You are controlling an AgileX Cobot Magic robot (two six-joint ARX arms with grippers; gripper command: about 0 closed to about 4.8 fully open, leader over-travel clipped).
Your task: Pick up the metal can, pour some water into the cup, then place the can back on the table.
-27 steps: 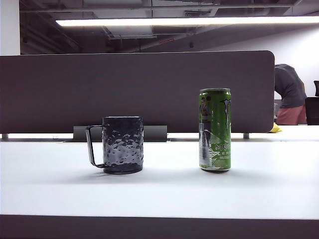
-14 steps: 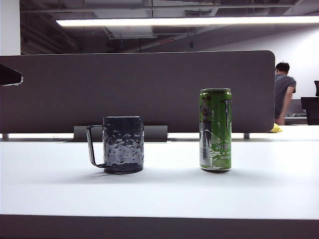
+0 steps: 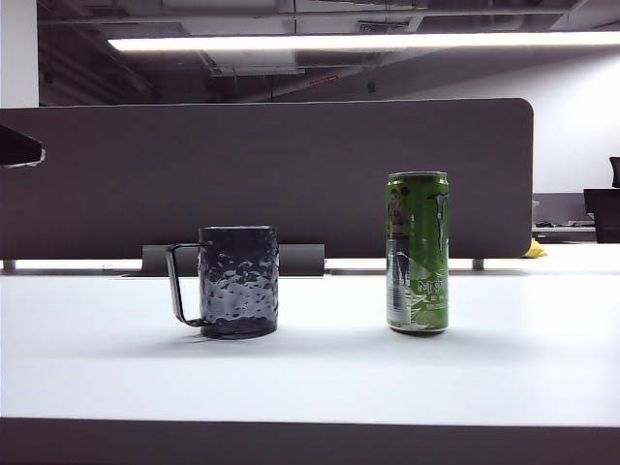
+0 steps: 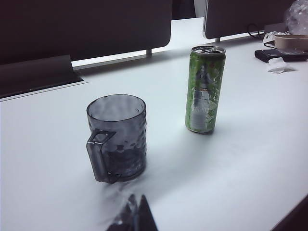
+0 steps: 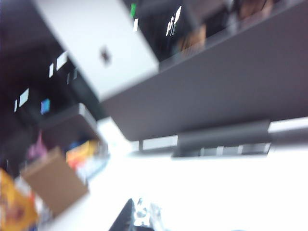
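The green metal can (image 3: 418,252) stands upright on the white table (image 3: 320,373), right of the dark dimpled cup (image 3: 238,281), whose thin handle points left. Both stand free, a can's width or more apart. In the left wrist view the cup (image 4: 117,137) is nearest and the can (image 4: 205,89) beyond it; my left gripper (image 4: 137,214) hangs short of the cup, its fingers together with nothing between them. The right wrist view is blurred. It shows my right gripper (image 5: 139,214) over the table edge, facing the divider, with neither can nor cup in sight. No water shows.
A dark grey divider panel (image 3: 271,174) backs the table. A dark tip (image 3: 19,147) juts in at the exterior view's left edge. A black flat object (image 4: 279,54), a bowl (image 4: 291,42) and crumpled paper (image 4: 281,66) lie beyond the can. A cardboard box (image 5: 53,180) sits off the table's end.
A dark tip has come in at the exterior view's left edge. The person behind the divider has left the view. Can and cup have not moved.
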